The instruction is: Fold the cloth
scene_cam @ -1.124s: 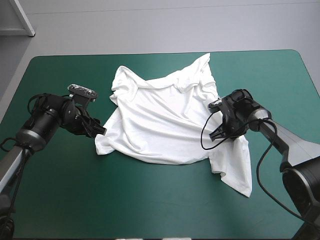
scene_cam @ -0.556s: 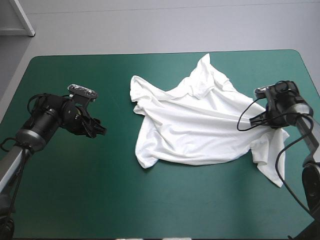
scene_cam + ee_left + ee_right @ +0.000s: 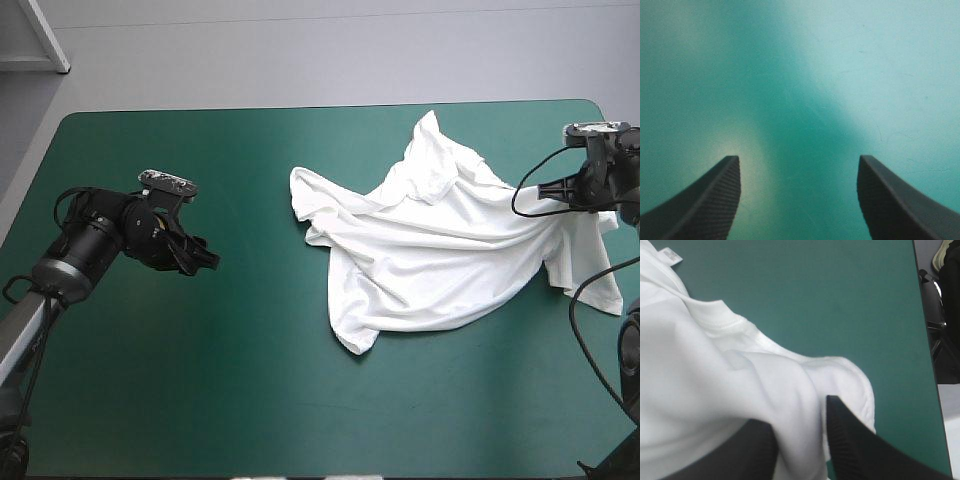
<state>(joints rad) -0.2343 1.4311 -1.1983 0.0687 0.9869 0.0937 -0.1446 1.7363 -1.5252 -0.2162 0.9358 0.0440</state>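
1. The white, short-sleeved fabric T-shirt [image 3: 430, 250] lies crumpled and half spread in the right half of the high view, on the teal-green table cover [image 3: 200, 380].
2. The right gripper [image 3: 572, 192], with two broad black fin-shaped fingers, sits at the upper right of the high view, near the table's right edge. One end of the T-shirt is drawn up to it, and a flap of cloth hangs from there to the cover.
3. In the right wrist view the right gripper [image 3: 800, 415] is partly open, with a fold of the T-shirt [image 3: 700, 375] between its fingers. One finger [image 3: 855, 440] is bare and the other is mostly draped in cloth.
4. Ahead of that gripper run a stitched seam and a small white sewn-in label [image 3: 671, 256].
5. The left gripper [image 3: 205, 258], of the same black build, is at the middle left of the high view, well apart from the T-shirt.
6. In the left wrist view the left gripper [image 3: 797, 157] stands wide open, with only the teal-green cover between its fingers.
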